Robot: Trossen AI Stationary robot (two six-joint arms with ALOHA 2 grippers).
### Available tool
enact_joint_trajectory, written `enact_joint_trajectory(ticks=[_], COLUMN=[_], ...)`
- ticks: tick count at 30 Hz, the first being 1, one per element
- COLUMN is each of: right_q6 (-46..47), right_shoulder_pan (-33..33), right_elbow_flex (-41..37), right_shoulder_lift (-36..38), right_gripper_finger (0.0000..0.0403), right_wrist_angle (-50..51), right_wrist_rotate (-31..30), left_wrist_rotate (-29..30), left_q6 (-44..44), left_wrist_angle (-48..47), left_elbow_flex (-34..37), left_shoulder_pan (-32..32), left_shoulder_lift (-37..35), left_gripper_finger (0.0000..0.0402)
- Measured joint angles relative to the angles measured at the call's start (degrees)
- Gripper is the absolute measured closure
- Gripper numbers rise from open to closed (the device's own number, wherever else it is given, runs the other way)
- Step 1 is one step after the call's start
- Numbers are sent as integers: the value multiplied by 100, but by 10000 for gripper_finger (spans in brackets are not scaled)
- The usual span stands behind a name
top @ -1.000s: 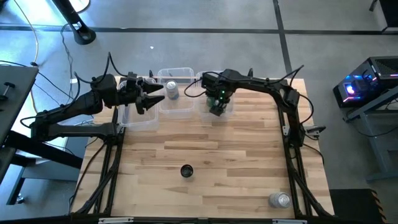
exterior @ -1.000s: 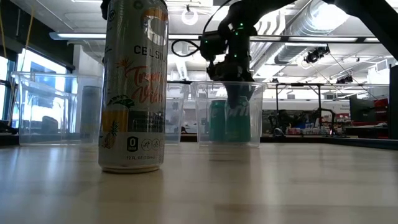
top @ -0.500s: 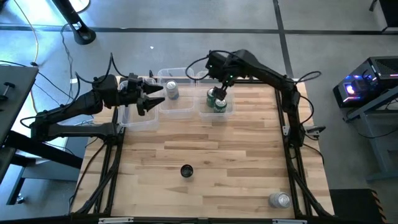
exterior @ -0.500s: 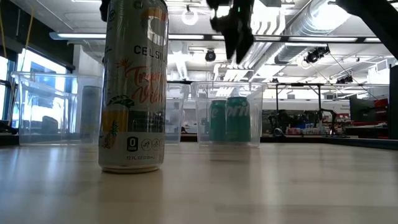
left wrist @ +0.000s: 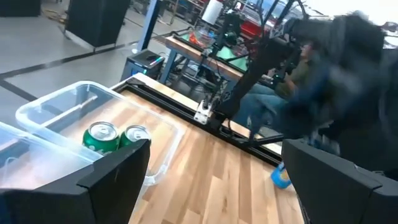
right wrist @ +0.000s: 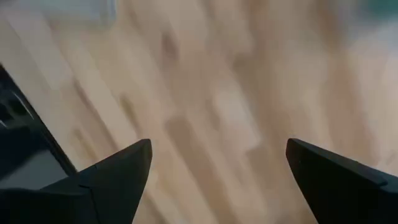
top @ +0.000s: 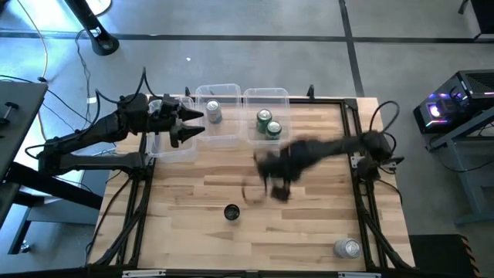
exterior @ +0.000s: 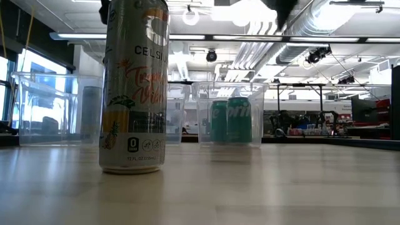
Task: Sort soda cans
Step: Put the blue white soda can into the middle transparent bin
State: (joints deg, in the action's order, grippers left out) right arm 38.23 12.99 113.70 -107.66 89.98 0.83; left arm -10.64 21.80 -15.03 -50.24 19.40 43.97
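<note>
right gripper open and empty, blurred over the middle of the table. two green cans upright in the right-hand bin; silver can in the middle bin. left gripper open over the left bin; black can and another silver can stand loose on the table.

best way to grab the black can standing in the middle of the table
Grip the black can across its round side wall, below the top rim, descending from straight above. It stands upright, alone on the bare table, so open fingers can straddle it from any side. The right gripper is nearest.
</note>
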Motion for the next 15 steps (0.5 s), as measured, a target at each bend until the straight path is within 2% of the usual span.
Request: enact_joint_trajectory(ticks=[5,8,12,15], right_q6=[1860,2924,4135,4980], right_shoulder_pan=[1214,1797,2275,2572], right_elbow_flex=[-1123,-1506,-1839,-2239], right_shoulder_lift=[38,133,536,929], right_gripper_finger=[37,37,37,37], right_wrist_angle=[10,-3,-100,-678], right_wrist_rotate=[957,1290,1589,1870], left_wrist_rotate=[-323,-445,-445,-452], left_q6=[5,7,7,8], left_wrist_angle=[-3,-2,-17,-17], left_elbow_flex=[1,1,0,0], left_shoulder_pan=[0,0,0,0], left_shoulder_lift=[22,15,17,17], left_gripper_finger=[44,44,44,44])
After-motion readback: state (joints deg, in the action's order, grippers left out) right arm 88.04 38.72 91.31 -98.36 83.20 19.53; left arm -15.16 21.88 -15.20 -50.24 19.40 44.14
